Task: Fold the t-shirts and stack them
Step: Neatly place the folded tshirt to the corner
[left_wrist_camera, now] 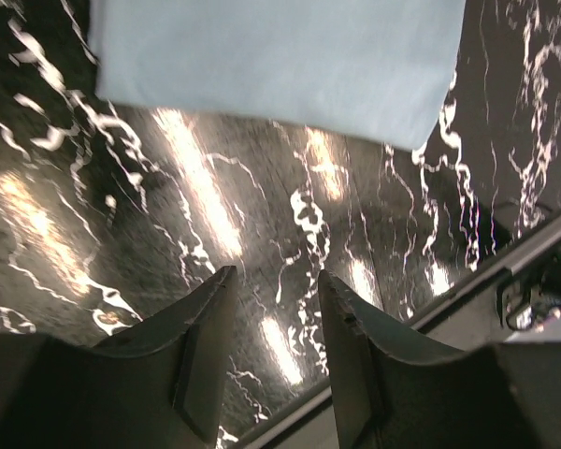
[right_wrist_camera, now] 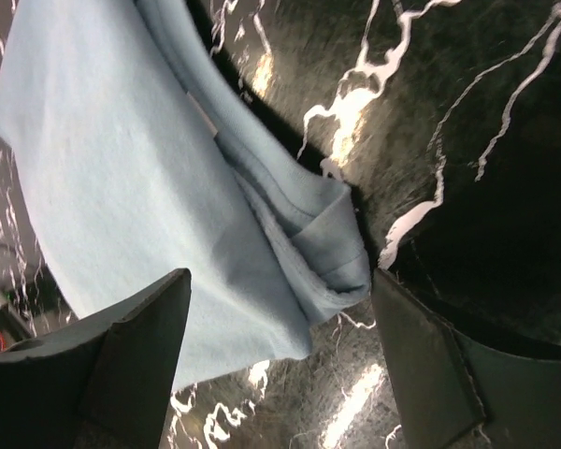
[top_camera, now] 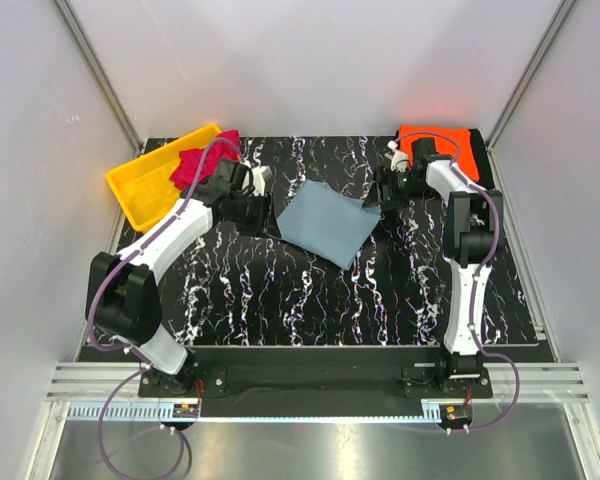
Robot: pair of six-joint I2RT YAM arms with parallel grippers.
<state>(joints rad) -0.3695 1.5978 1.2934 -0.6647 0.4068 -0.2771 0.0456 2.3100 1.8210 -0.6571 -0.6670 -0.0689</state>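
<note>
**Left claw (top_camera: 267, 210) and right claw (top_camera: 384, 196) both released beside the folded dusty grey-blue cloth t-shirt (top_camera: 323, 224)**

The dusty grey-blue cloth t-shirt lies folded into a flat, rough rectangle on the black white-veined worktop (top_camera: 310, 310). It is a little toward 12 o'clock from the centre and is turned at an angle to the worktop edges.

The left claw is at the 9 o'clock side of the shirt, just beside the cloth. In the left wrist view its two fingers (left_wrist_camera: 201, 323) are parted with only bare worktop between them. The shirt edge lies ahead of the tips, apart from them.

The right claw is at the 3 o'clock side. In the right wrist view it is spread wide and grasps nothing. The layered corner of the shirt lies in the gap between its fingers (right_wrist_camera: 136, 351), and I cannot tell if they touch it.

The bright orange cloth t-shirt (top_camera: 438, 138) lies flat in the corner at 1 o'clock, behind the right arm. The crimson-magenta cloth t-shirt (top_camera: 202, 160) is crumpled at 11 o'clock, over the end of the yellow plastic bin (top_camera: 140, 185), which is at 10 o'clock.
</note>
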